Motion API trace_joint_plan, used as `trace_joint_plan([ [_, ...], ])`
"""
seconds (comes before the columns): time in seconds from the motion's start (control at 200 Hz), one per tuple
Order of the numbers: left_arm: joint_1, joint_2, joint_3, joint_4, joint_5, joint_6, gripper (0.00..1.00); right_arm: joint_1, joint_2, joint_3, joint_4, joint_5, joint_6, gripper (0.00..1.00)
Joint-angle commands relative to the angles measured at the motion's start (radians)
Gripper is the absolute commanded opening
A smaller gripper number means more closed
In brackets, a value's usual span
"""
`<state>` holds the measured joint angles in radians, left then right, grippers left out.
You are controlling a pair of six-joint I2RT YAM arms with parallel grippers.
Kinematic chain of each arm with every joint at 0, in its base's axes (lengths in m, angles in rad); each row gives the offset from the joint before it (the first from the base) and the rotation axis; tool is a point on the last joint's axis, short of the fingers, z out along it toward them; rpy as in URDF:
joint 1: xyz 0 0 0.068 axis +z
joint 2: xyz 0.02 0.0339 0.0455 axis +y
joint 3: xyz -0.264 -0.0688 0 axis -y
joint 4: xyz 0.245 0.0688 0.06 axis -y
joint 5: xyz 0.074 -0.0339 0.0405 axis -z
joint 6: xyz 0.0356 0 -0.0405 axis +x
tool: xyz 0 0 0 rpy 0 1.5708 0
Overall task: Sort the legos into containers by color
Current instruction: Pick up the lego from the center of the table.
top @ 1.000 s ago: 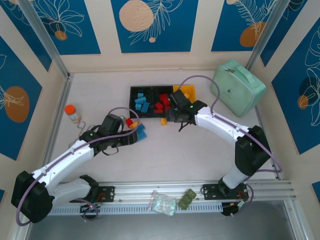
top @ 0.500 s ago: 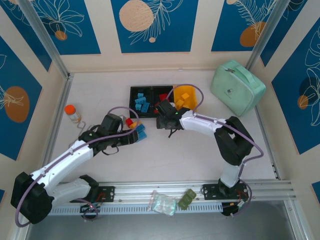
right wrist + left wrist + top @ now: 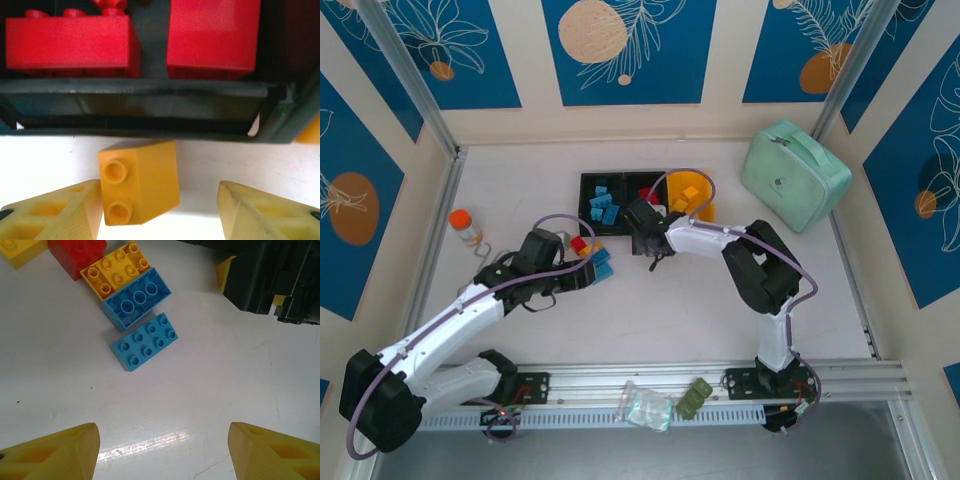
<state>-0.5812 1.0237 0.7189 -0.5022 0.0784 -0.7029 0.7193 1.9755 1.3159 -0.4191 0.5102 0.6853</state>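
Room is tightest at your right claw (image 3: pixel 162 215). Its jaws stand open around an orange brick (image 3: pixel 140 182) lying on the table (image 3: pixel 650 320), just short of the near wall of the containers (image 3: pixel 135 107), which sit in a row toward the far edge. The brick lies on its side with two studs facing one fingertip (image 3: pixel 55 210), which it almost touches; a gap separates it from the other. Red bricks (image 3: pixel 67 45) sit behind that wall in a black bin. Your left claw (image 3: pixel 162 455) is wide and empty over bare table, with free surface back to the near edge. Ahead of it a light blue brick (image 3: pixel 145 341) lies studs-up, its long axis slanted, just beside a darker blue brick (image 3: pixel 136 299) lying underside-up.
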Motion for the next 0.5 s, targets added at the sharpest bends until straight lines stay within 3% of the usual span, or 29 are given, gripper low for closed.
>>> trace_joint_plan([
  [0.0,-0.008,-0.002,-0.012,-0.005,0.015,-0.012,0.68,-0.009,0.029,0.046,0.002,0.022,0.001,0.59],
  [0.495,-0.008,0.01,-0.019,0.007,0.017,-0.013,0.68,0.025,0.03,0.043,-0.023,0.001,-0.03,0.3],
])
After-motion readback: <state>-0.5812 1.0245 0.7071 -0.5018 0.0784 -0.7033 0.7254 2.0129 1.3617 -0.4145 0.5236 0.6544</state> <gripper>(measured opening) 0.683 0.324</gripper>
